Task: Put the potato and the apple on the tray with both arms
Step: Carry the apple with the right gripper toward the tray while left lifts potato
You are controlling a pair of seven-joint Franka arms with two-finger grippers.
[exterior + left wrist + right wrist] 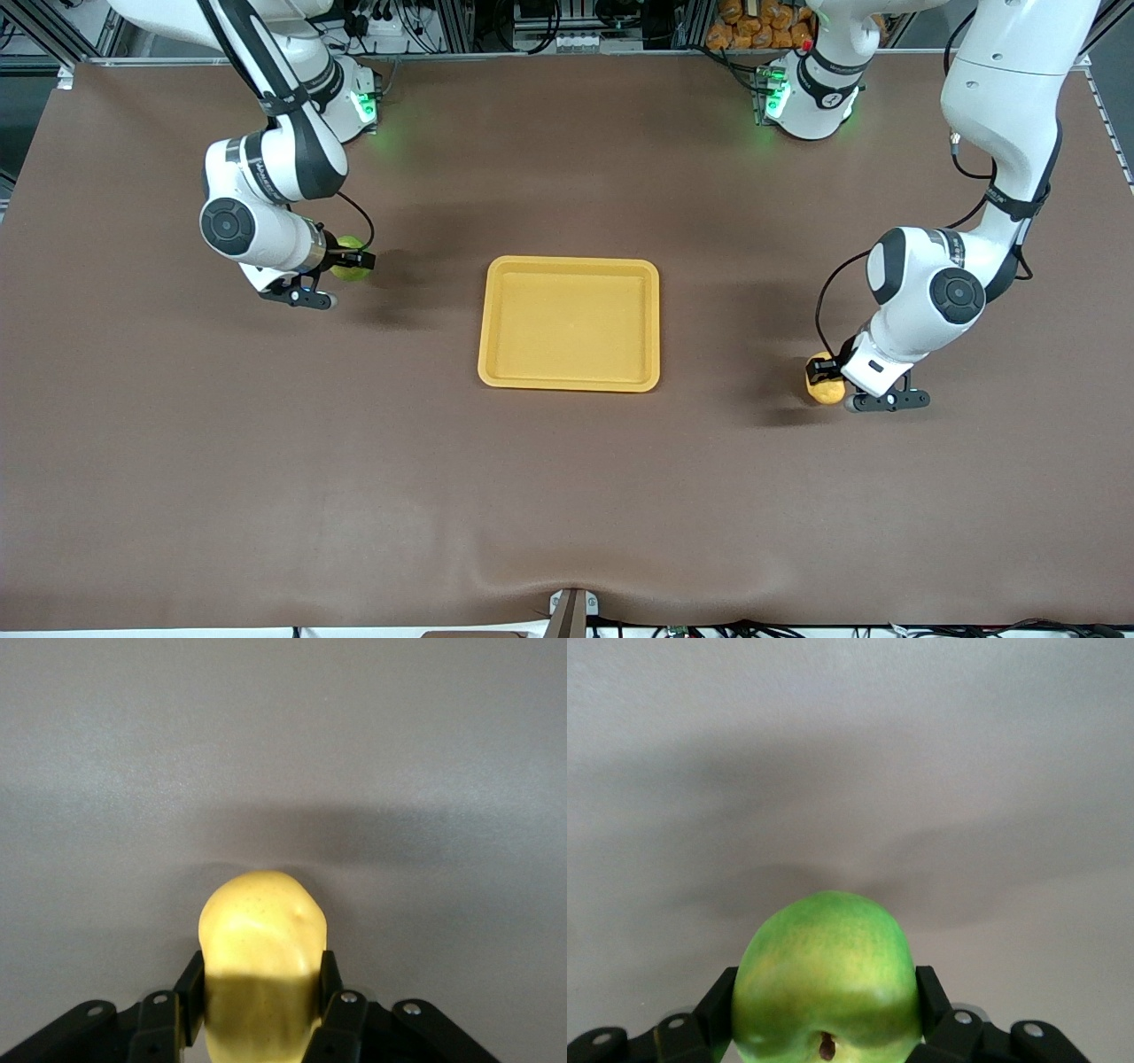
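Right now the potato sits pinched between the fingers of the left gripper, toward the left arm's end of the table. From the left wrist view its pale yellow end pokes out past the black pads, with a small dimple on the lit side, and its lower part falls in the gripper's shadow. Whether it rests on the cloth or hangs just above it I cannot tell.

At the right arm's end, the apple is clamped in the right gripper, whose fingers press on either side of it. In the right wrist view the green skin shows a yellowish patch and a brown stem dimple turned toward the camera.

Between the two, in the middle of the brown table, lies the tray, flat and yellow-orange with a low rim. Both fruits are well apart from it. The potato lies nearer the front camera than the apple.
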